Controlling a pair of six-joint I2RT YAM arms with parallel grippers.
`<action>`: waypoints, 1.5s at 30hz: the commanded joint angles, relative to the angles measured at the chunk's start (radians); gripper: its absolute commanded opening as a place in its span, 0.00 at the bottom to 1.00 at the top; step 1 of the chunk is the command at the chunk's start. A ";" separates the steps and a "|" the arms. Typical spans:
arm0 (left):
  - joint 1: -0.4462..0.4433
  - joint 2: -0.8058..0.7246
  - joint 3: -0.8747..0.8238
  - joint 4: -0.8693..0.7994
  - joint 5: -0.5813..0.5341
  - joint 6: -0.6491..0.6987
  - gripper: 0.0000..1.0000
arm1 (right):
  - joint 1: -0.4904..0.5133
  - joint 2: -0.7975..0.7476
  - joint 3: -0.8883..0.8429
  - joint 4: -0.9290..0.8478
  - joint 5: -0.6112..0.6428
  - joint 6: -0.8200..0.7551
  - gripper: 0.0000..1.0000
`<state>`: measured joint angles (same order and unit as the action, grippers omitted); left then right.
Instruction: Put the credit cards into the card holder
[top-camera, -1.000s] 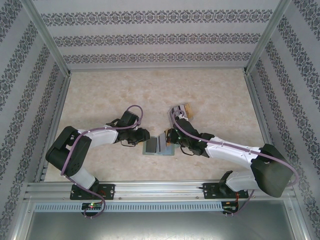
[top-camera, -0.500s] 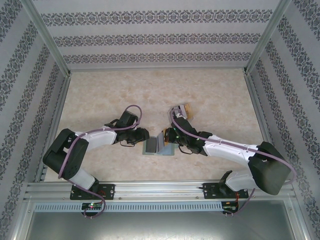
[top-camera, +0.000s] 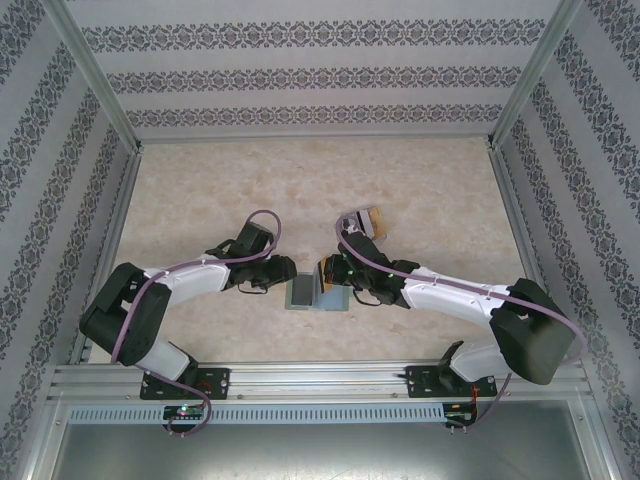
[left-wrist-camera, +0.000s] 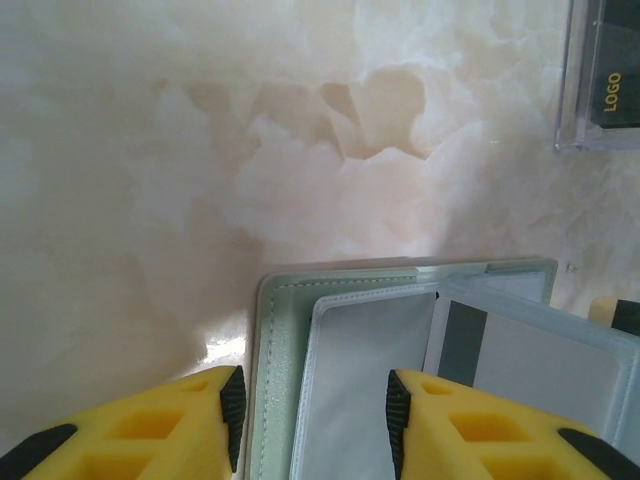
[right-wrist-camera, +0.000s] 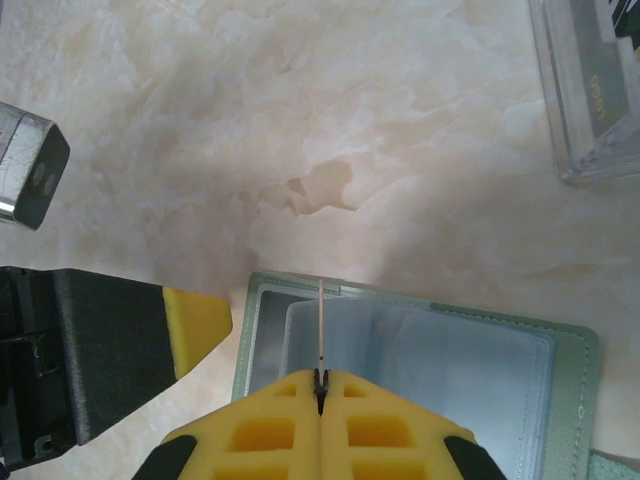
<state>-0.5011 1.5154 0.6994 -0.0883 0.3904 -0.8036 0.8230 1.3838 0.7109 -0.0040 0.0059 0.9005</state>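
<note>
While the right gripper (right-wrist-camera: 320, 380) has its yellow jaws clenched tight, a thin, flat tan credit card (right-wrist-camera: 320, 320) is pinched between them. The wrist view shows it edge-on as a fine line. The card stands upright, its far end over the far edge of the small sage-green folding card holder (right-wrist-camera: 575, 400). That card holder lies opened flat, grey and clear inner pockets up. Can't tell if the card edge is touching a pocket or just above it.

The left gripper (left-wrist-camera: 313, 415) has its jaws released, yellow fingers (left-wrist-camera: 150, 435) well apart. They straddle the card holder (left-wrist-camera: 268, 380) at its left edge. One pad is just off the green border over bare table, the other is over the grey inner pocket. Can't tell whether either pad presses on it. A grey card face with a dark stripe (left-wrist-camera: 530, 365) shows over the card holder's right half, just beside a yellow tip at the frame edge. Can't tell if this is the pinched card or another one.

Top view: the card holder (top-camera: 318, 297) sits on the pale marbled tabletop (top-camera: 220, 190) between the two grippers. The left gripper (top-camera: 283, 272) is at its left side, the right gripper (top-camera: 328, 272) at its far right part, both close, the left one low and the right one higher. The left gripper's yellow finger (right-wrist-camera: 200, 320) also shows in the right wrist view, just beside the card holder's left corner.

A clear plastic rectangular box (top-camera: 362, 220) lies farther from the arm bases, apart from the card holder, behind the right gripper. A dark card marked LOGO is inside (left-wrist-camera: 610, 90); the box also shows at the right wrist view's top corner (right-wrist-camera: 590, 110).
</note>
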 joint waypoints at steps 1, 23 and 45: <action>0.007 -0.033 -0.008 -0.035 -0.024 0.012 0.44 | 0.010 -0.007 0.012 -0.020 0.023 0.021 0.00; 0.007 -0.034 -0.023 -0.002 -0.012 0.004 0.52 | 0.044 -0.164 -0.073 -0.018 0.129 0.046 0.00; 0.006 0.082 -0.028 0.033 0.104 -0.005 0.42 | 0.094 0.160 -0.190 0.402 0.024 0.289 0.00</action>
<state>-0.4969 1.5581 0.6746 -0.0776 0.4744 -0.8055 0.9142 1.5116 0.5442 0.3092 0.0689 1.1580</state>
